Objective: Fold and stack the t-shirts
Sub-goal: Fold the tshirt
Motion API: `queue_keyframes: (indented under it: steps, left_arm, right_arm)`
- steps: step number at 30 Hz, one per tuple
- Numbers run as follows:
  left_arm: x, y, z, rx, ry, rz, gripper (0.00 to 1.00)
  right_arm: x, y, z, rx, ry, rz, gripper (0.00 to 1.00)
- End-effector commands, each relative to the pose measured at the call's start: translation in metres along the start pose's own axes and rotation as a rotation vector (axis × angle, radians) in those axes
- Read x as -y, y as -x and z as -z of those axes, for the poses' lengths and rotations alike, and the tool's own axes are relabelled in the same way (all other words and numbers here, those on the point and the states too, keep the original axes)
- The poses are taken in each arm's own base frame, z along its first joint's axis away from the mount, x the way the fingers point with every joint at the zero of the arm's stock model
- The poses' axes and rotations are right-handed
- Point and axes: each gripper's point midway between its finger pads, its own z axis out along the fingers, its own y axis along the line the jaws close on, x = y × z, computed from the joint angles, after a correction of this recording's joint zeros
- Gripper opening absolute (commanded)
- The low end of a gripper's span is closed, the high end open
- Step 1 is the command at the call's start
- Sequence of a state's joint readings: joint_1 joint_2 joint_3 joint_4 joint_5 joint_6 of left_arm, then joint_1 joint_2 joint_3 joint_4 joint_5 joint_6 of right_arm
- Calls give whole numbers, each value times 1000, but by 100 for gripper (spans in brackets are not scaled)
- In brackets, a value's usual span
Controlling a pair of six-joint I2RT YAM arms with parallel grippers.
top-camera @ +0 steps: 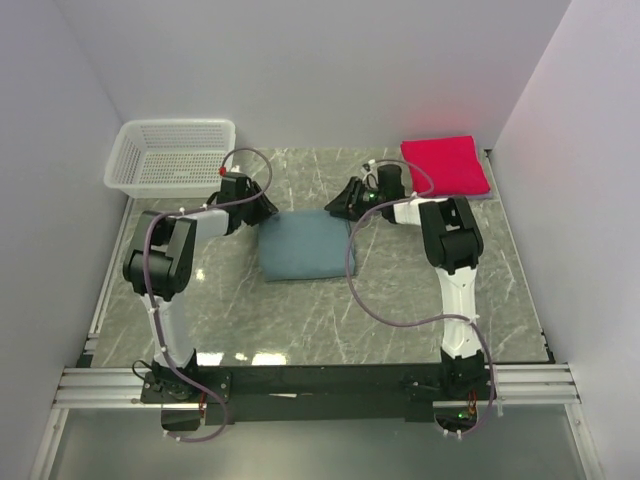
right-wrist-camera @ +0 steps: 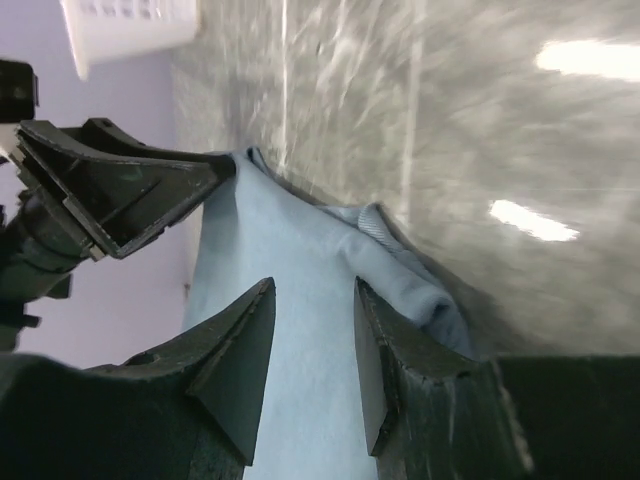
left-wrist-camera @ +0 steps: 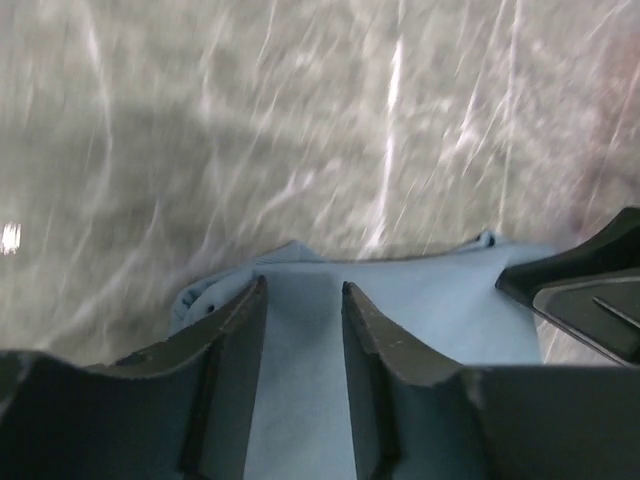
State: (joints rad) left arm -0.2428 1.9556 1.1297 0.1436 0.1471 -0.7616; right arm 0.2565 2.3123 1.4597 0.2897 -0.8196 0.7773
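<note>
**Both arms at the far edge of the blue shirt**

The teal-blue t-shirt (top-camera: pixel 300 248) lies folded into a thick rectangle near the middle of the table (top-camera: pixel 300 330), a little toward the far edge. A crimson-pink t-shirt (top-camera: pixel 445 165) sits folded at the far right corner, well apart from it. A white mesh basket (top-camera: pixel 120 165) stands at the far left corner.

The left gripper (top-camera: pixel 262 208) is at the blue shirt's far left corner and the right gripper (top-camera: pixel 338 203) at its far right corner, and the two face each other across that edge. In the left wrist view the fingers (left-wrist-camera: pixel 240 320) are part-spread, with blue cloth (left-wrist-camera: pixel 430 300) filling the gap between them. In the right wrist view the fingers (right-wrist-camera: pixel 245 330) are likewise apart over the cloth (right-wrist-camera: pixel 300 230), just beside a rolled fold. I see no cloth nipped by either pair.

This looks to me like the end of a fold, the grippers just letting go of the cloth at the far edge; next would come a two-handed grasp, to fold the bundle again or carry it to the pink one. To do it well, each pair should go low enough to take every layer, not just the top sheet. They should close together and rise level, so the fold does not spill open. The two grippers are near each other here, so neither should drift inward.
</note>
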Motion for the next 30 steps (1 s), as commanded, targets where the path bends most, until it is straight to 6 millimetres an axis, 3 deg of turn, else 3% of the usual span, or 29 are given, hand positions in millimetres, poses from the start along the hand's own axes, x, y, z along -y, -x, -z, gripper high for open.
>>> queue_keyframes:
  steps: [1, 3, 4, 5, 6, 7, 9, 10, 12, 13, 15, 16, 18, 19, 21, 24, 26, 27, 30]
  left_arm:
    - [7, 15, -6, 25, -15, -29, 44]
    - [18, 27, 7, 53, -23, -44, 49]
    - [20, 35, 14, 71, -6, -50, 51]
    - [26, 40, 22, 85, -9, -56, 54]
    - [41, 54, 40, 123, -37, -71, 58]
    - [49, 58, 50, 138, -49, -76, 60]
    - [73, 66, 82, 166, -103, -86, 61]
    - [75, 59, 91, 157, -119, -87, 61]
    - [99, 49, 118, 147, -209, -87, 56]
    - [94, 29, 120, 102, -223, -80, 55]
    - [106, 4, 134, 49, -290, -63, 54]
    - [92, -19, 131, 6, -271, -53, 53]
    - [92, -39, 135, -1, -298, -38, 50]
    - [71, -61, 130, -35, -275, -15, 49]
    - [60, -67, 124, -9, -277, 55, 44]
    - [19, -101, 109, -77, -204, 122, 40]
    - [12, -109, 107, -79, -210, 166, 38]
    - [-4, -124, 107, -98, -182, 180, 38]
    - [-22, -130, 108, -77, -150, 210, 38]
  right_arm:
    - [-26, 47, 17, 113, 85, 49, 45]
    - [-39, 44, 28, 126, 120, 37, 45]
    - [-62, 49, 40, 147, 146, 66, 45]
    - [-67, 41, 45, 144, 151, 66, 45]
    - [-78, 37, 50, 144, 170, 63, 45]
    - [-101, 36, 63, 159, 202, 92, 45]
    - [-110, 13, 72, 128, 237, 74, 45]
    - [-127, 7, 80, 126, 269, 94, 45]
    - [-134, -22, 85, 82, 313, 60, 45]
    - [-145, -32, 91, 75, 345, 67, 45]
    - [-149, -64, 95, 33, 390, 41, 45]
    - [-150, -73, 96, 17, 398, 43, 45]
    - [-137, -95, 92, -19, 376, 36, 45]
    - [-127, -101, 90, -25, 358, 23, 45]
    - [-105, -113, 86, -40, 322, 10, 45]
    - [-72, -125, 78, -55, 279, -32, 45]
    - [-47, -134, 74, -66, 235, -76, 45]
    - [-37, -136, 73, -65, 212, -74, 45]
    - [-3, -142, 76, -45, 127, -115, 45]
